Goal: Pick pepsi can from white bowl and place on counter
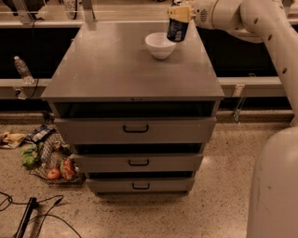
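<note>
The pepsi can, dark blue with white-red markings, hangs in the air just above and to the right of the white bowl. The bowl sits empty on the far right part of the grey counter. My gripper is shut on the can's top, reaching in from the upper right. The can's lower end is above the bowl's right rim and clear of it.
The cabinet has three drawers with black handles. A clear water bottle stands on a ledge at the left. A net bag of groceries and cables lie on the floor at the left. My white arm fills the right side.
</note>
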Controlling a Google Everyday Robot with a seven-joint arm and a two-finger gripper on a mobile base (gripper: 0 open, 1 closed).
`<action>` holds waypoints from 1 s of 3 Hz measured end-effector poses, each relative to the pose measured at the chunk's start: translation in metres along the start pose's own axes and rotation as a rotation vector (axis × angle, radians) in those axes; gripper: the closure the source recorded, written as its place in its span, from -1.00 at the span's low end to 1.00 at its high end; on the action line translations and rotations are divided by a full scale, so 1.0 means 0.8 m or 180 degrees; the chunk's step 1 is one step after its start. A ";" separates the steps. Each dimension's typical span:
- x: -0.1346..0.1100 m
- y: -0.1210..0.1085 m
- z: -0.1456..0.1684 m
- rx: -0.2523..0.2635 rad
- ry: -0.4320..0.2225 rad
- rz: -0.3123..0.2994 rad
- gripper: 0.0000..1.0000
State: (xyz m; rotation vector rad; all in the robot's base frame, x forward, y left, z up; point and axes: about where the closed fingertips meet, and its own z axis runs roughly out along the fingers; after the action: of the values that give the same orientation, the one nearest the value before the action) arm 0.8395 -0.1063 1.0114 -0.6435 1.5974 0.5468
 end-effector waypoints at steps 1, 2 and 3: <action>0.012 0.010 -0.060 0.0049 0.0181 0.0122 1.00; 0.042 0.038 -0.066 -0.0043 0.0237 0.0221 1.00; 0.082 0.066 -0.068 -0.0193 0.0256 0.0255 0.50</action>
State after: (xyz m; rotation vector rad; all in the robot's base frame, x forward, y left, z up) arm 0.7589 -0.1112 0.9520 -0.6560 1.6930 0.6374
